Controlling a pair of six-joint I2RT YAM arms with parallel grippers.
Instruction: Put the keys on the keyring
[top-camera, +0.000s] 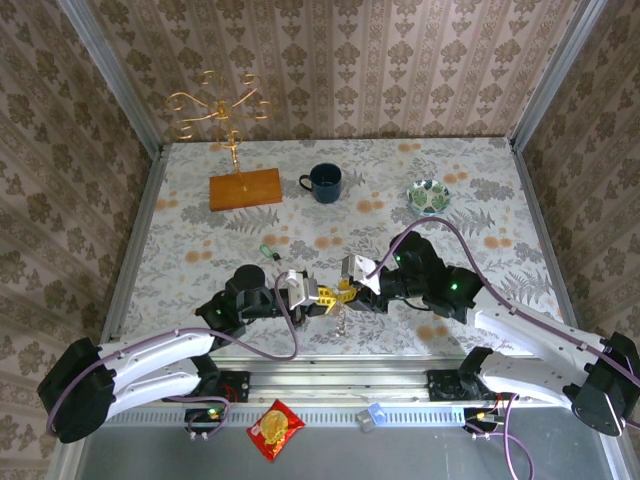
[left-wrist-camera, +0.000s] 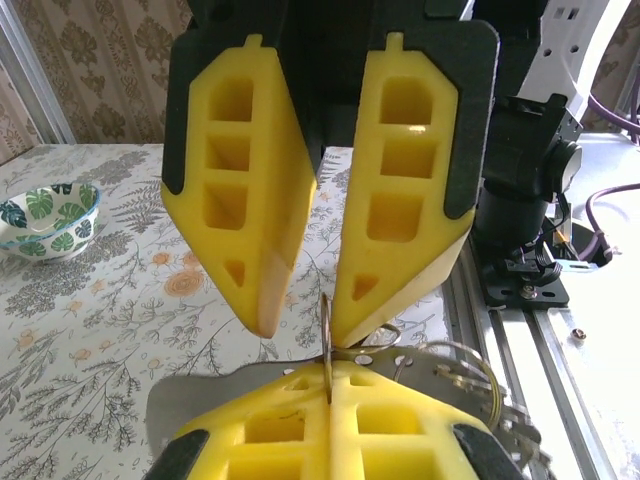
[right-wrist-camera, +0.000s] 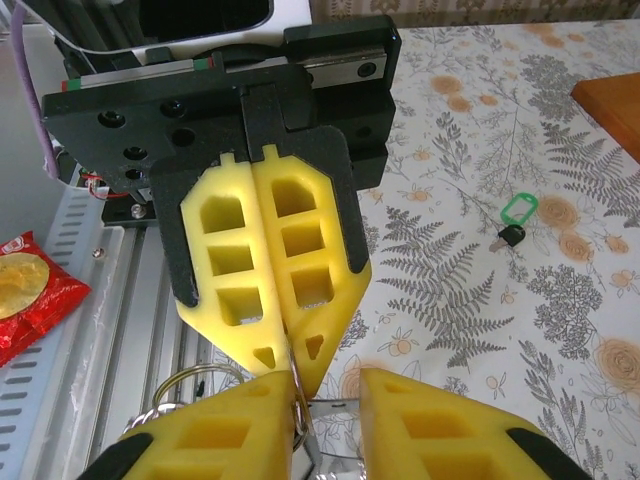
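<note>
And the left gripper (left-wrist-camera: 329, 378) is clamped on what looks like the keyring (left-wrist-camera: 326, 330) — right gripper (right-wrist-camera: 330, 388) narrowly parted around it, green key (right-wrist-camera: 516, 212) lying well apart.

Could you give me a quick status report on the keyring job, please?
Left gripper shut on the keyring. Right gripper open, tips astride it. Green key loose on the table, not yet threaded. Mug and bowl well clear.

Blue mug (top-camera: 325, 182) stands between gold wire stand (top-camera: 244, 188) and leaf-patterned bowl (top-camera: 428, 196).
</note>
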